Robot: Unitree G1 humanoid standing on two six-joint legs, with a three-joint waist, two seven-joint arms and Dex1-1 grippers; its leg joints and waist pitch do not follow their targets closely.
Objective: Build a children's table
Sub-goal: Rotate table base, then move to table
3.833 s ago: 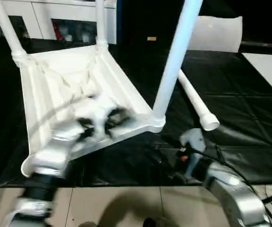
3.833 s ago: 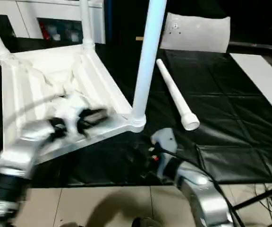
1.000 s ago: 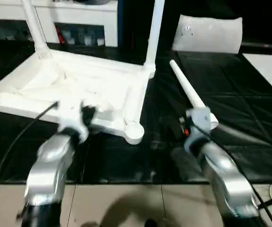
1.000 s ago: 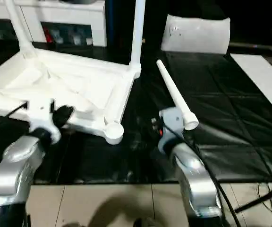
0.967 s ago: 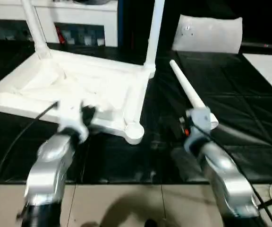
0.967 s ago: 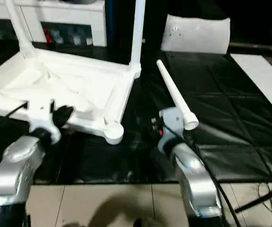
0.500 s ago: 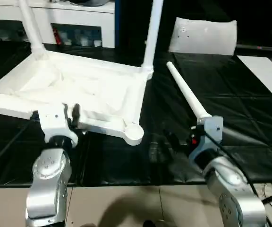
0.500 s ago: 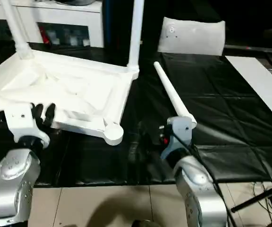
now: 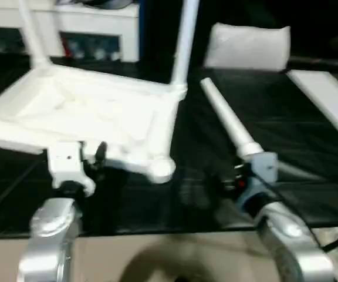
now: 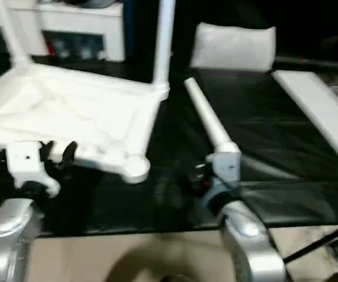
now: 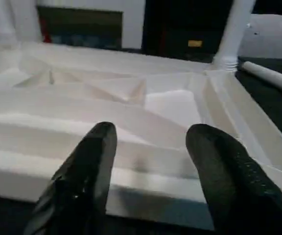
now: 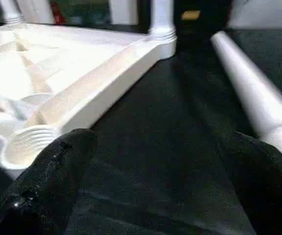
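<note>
A: Head views? How far along?
B: The upturned white plastic ribbed tabletop on the black-covered desk has three legs standing; a loose white tapered leg lies ahead of the right tool.

A: Wrist views?
B: Left tool released, facing the tabletop rim. Right tool spread, empty round threaded socket beside it — work remains, I judge.

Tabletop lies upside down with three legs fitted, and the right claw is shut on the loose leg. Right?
Not quite. In the right wrist view the right claw is open, and the loose leg lies on the mat ungrasped. The upside-down tabletop and fitted legs are right.
</note>
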